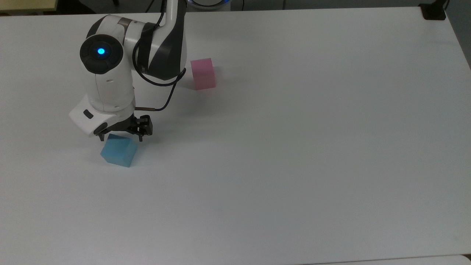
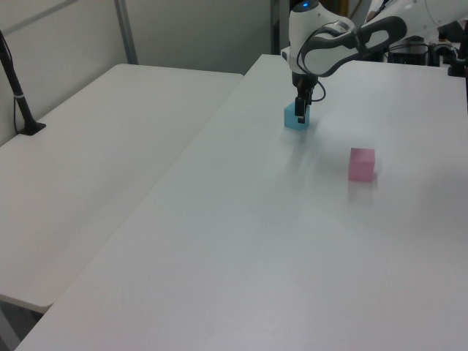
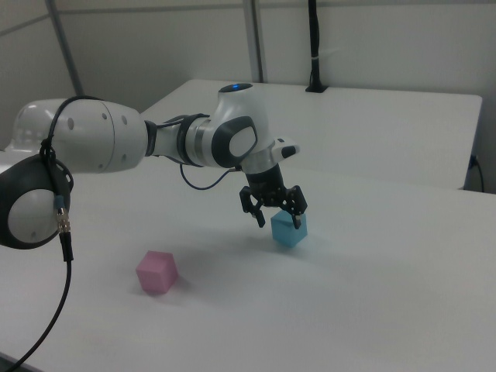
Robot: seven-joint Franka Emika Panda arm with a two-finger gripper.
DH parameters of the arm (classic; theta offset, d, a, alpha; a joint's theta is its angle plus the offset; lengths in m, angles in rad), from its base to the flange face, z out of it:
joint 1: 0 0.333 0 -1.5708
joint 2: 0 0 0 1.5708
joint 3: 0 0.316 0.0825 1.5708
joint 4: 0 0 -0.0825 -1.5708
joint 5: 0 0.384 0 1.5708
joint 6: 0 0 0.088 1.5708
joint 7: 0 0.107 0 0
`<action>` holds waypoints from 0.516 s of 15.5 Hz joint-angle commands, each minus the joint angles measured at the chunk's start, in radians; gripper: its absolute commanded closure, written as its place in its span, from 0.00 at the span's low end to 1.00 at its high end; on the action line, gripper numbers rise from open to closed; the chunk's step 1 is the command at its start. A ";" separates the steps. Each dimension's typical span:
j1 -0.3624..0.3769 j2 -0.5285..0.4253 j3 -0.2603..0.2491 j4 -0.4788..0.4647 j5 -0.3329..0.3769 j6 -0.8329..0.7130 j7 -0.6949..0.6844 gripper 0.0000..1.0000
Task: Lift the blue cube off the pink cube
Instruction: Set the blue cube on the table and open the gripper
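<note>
The blue cube (image 1: 118, 150) (image 2: 295, 119) (image 3: 289, 229) rests on the white table, far from the pink cube (image 1: 202, 74) (image 2: 361, 164) (image 3: 157, 271), which also sits alone on the table. My gripper (image 1: 120, 138) (image 3: 277, 215) hovers just above the blue cube, open, its dark fingers spread wider than the cube's top and holding nothing. In the top view the arm's white body covers the table to the left of the pink cube.
The table (image 1: 294, 147) stretches wide and bare to the top view's right. A second white table (image 2: 95, 146) adjoins it at the left view's left. A black post (image 1: 433, 11) stands at the far corner, another one (image 2: 18, 95) on the side table.
</note>
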State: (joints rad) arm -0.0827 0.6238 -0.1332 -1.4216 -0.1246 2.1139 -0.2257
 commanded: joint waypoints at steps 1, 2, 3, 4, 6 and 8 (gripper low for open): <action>0.007 -0.050 -0.002 0.001 -0.017 0.009 0.015 0.00; 0.008 -0.083 0.000 -0.008 -0.015 0.006 0.025 0.00; 0.004 -0.151 0.003 -0.052 -0.014 0.003 0.055 0.00; 0.001 -0.206 0.007 -0.090 -0.012 0.000 0.068 0.00; 0.011 -0.347 0.012 -0.195 -0.006 -0.038 0.081 0.00; 0.015 -0.409 0.036 -0.214 -0.006 -0.139 0.092 0.00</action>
State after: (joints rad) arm -0.0818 0.3961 -0.1261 -1.4802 -0.1244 2.0709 -0.1720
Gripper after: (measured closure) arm 0.000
